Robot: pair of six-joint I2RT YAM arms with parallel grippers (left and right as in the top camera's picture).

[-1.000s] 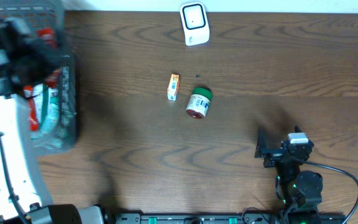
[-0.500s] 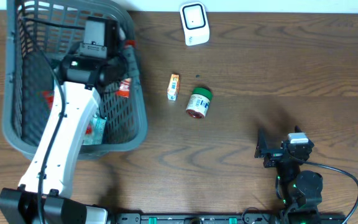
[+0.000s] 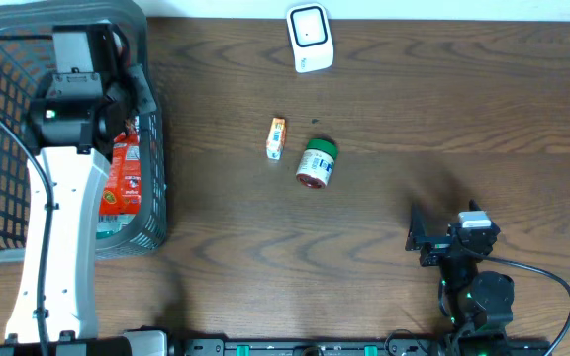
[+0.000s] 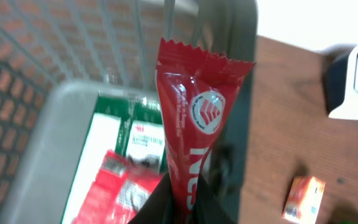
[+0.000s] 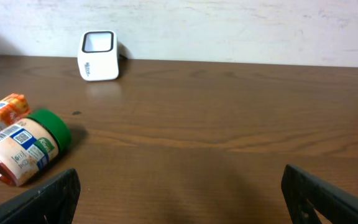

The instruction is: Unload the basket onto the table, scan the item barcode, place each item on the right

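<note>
Basket (image 3: 158, 203) and left arm shifted toward 9 o'clock. Left claw (image 4: 180, 204) clamped on red snack packet (image 4: 191, 118), by basket's 3 o'clock rim. Light, floppy, slick film, so grip near the seal. Right claw (image 5: 179, 196) apart, idle.

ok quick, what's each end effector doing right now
Left end effector: shut on the red packet.
Right end effector: open, holding nothing.

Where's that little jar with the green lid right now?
Overhead, the green-lidded jar lies on its side mid-table, close beside the small orange box.
</note>
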